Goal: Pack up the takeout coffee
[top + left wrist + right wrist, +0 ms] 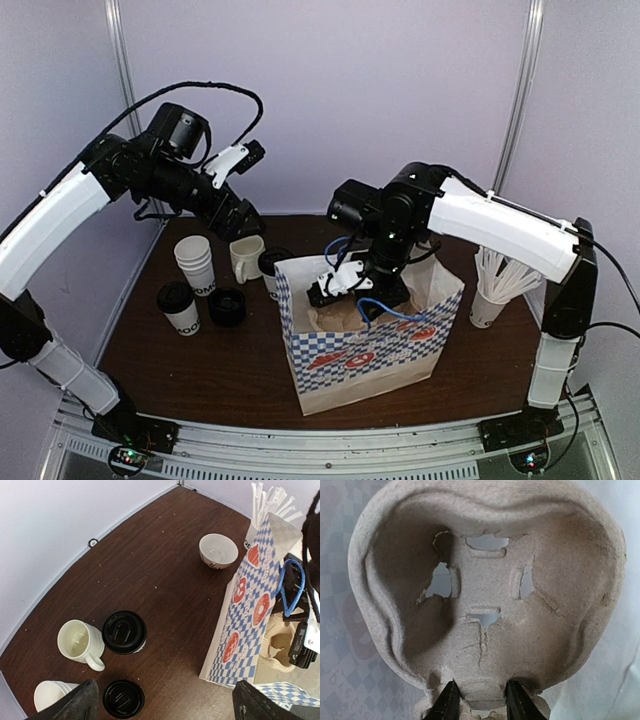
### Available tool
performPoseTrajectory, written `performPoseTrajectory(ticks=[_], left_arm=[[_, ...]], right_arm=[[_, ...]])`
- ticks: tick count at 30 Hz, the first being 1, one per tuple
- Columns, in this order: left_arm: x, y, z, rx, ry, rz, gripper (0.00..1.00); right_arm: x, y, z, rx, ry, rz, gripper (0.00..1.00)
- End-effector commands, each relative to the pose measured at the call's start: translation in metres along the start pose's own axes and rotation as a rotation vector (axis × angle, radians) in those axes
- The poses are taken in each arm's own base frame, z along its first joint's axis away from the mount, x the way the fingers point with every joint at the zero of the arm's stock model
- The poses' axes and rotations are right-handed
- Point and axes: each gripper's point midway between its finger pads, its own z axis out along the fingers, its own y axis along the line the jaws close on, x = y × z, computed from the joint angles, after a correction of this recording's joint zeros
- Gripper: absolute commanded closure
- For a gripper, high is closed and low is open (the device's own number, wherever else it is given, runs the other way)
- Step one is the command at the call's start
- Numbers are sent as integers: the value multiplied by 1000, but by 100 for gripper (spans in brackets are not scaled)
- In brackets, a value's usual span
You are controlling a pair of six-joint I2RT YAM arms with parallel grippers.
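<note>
**Packing under way:** A moulded-pulp cup carrier point(485, 605) is down inside a blue-and-white checked paper bag point(365, 355). Its near rim is being let go by the opening fingers of the right gripper point(481, 704). The bag is stood upright near the middle of the table point(200, 370), its mouth gaped open around the right arm.

The takeout coffee point(124, 632), a white paper cup capped with a black lid, has not yet been packed. It is stood on the table at about eleven o'clock of the bag, just beside a cream mug point(75, 641). In the overhead view it is partly hidden behind the bag's rim. A second lidded cup point(180, 305) is set further off at nine o'clock, with what looks to be a loose black lid point(227, 305) beside it. A stack of white paper cups point(195, 262) is stood behind them. A cup of wrapped straws point(488, 300) is placed at three o'clock of the bag, and a white bowl point(218, 550) is seen only from the left wrist.

The left gripper point(167, 707) is hung above the cups, its fingers spread wide and nothing held between them.

The step in hand is judged to be the seating of the carrier in the bag's bottom. For the next move, the released left gripper would need to be lowered around the coffee's body below the lid. It would have to be closed gently enough that the paper wall is not crushed. The cup would then need to be kept upright as it is lifted over the bag's rim into one of the carrier's wells.
</note>
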Motion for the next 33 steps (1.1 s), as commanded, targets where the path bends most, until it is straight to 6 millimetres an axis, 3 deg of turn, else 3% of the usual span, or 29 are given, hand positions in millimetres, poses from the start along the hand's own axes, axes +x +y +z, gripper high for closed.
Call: performPoseTrajectory(ticks=[1,11,20,22,27,33], left_arm=[[-11,22,-6,-78,-93,-55,2],[-2,33,-7,-96,-99,-86,3],[3,33,3,-79,-76,-102,2],[4,33,4,-77,-73,-104,2],[4,33,5,-74,-71,-104,2],[4,26,9,-28,-61,-85,2]], right_arm=[[4,-2,21,17,66,-33,68],[19,3,70,20,144,-39,67],[23,9,97,-16,157,-24,65],[23,11,99,-24,157,-23,59],[22,12,86,-7,140,-19,46],[19,18,47,5,103,0,41]])
